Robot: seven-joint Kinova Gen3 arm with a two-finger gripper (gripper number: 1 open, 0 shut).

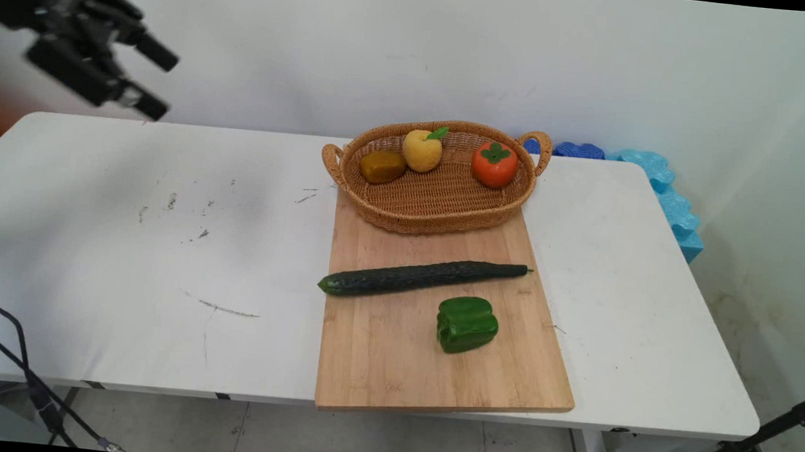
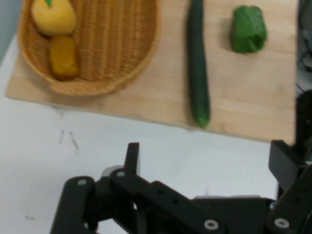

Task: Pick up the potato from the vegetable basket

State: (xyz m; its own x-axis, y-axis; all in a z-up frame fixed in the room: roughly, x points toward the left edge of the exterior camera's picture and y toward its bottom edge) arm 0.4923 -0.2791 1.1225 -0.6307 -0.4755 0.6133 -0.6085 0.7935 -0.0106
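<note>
My gripper [image 1: 161,82] hangs open and empty high at the upper left, far above the table. In the hand view its fingers [image 2: 131,157] stand wide apart. A long dark cucumber [image 1: 421,277] [image 2: 199,63] lies across the wooden cutting board [image 1: 433,374] [image 2: 248,102]. A green bell pepper [image 1: 467,324] [image 2: 248,28] sits just in front of it. At the board's far end stands a wicker basket [image 1: 433,210] [image 2: 122,58] with a yellow pear [image 1: 421,150] [image 2: 52,16], a brown potato-like piece [image 1: 381,167] [image 2: 63,57] and an orange persimmon [image 1: 494,164].
The white table [image 1: 117,245] bears scuff marks on its left half. Blue foam pieces [image 1: 661,183] lie behind the table's far right corner. Black cables [image 1: 19,360] hang at the front left, and a tripod leg [image 1: 755,446] stands at the lower right.
</note>
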